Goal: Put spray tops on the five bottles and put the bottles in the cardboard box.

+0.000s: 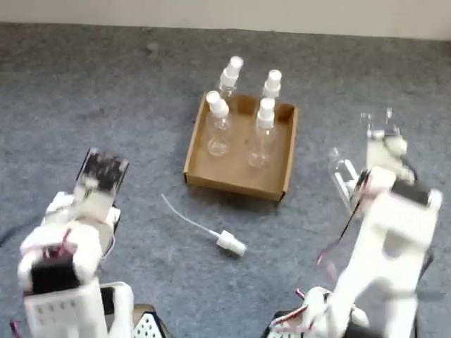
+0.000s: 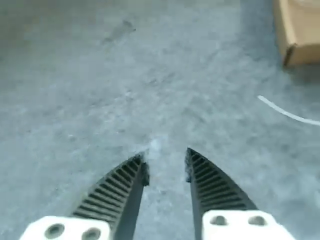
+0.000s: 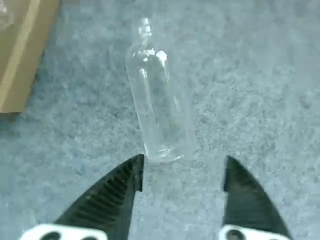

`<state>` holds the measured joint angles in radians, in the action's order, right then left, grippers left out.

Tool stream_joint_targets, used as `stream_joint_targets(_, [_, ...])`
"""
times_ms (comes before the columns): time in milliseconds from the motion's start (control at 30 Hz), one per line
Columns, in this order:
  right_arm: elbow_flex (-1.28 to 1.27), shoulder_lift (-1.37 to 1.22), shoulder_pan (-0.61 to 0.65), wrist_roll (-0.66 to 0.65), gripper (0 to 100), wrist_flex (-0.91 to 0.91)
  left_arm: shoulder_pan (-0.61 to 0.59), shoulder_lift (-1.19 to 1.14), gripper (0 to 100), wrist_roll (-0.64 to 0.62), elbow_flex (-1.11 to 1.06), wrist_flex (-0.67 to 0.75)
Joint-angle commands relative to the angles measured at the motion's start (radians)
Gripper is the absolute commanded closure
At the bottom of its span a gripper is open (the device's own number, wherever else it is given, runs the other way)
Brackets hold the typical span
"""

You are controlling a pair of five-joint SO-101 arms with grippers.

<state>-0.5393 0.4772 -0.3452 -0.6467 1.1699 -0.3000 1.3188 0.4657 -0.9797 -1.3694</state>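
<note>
On carpet (image 1: 106,84) beside box (image 1: 232,184): capless bottle (image 3: 155,100) lying flat, right jaws open at its base; left jaws open, empty. Risk: bottle rolls away if pinched off-centre.

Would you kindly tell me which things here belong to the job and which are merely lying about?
Job: cardboard box; four capped bottles; uncapped bottle; loose spray top.
Not part of it: grey carpet underneath.
</note>
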Motion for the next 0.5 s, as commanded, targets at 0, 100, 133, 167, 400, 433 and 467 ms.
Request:
stream_joint_targets(0, [0.453,-0.344,0.041,-0.098,72.9,0.191,0.14,-0.343,90,0.008,0.189,-0.041])
stream_joint_targets(100, [0.716,-0.587,0.087,-0.132,71.2,0.315,0.202,-0.506,90,0.005,0.248,-0.043])
stream_joint_targets(133, [0.802,-0.662,0.101,-0.133,70.4,0.348,0.213,-0.545,90,0.003,0.263,-0.043])
stream_joint_targets(167, [0.88,-0.733,0.114,-0.135,69.7,0.378,0.22,-0.576,90,0.003,0.277,-0.043])
stream_joint_targets(400, [1.294,-1.121,0.153,-0.129,69.1,0.553,0.252,-0.642,82,0.011,0.341,-0.051])
stream_joint_targets(433, [1.331,-1.165,0.148,-0.129,69.1,0.559,0.277,-0.642,80,0.023,0.346,-0.052])
stream_joint_targets(467, [1.362,-1.204,0.136,-0.129,69.2,0.562,0.308,-0.644,78,0.054,0.349,-0.064])
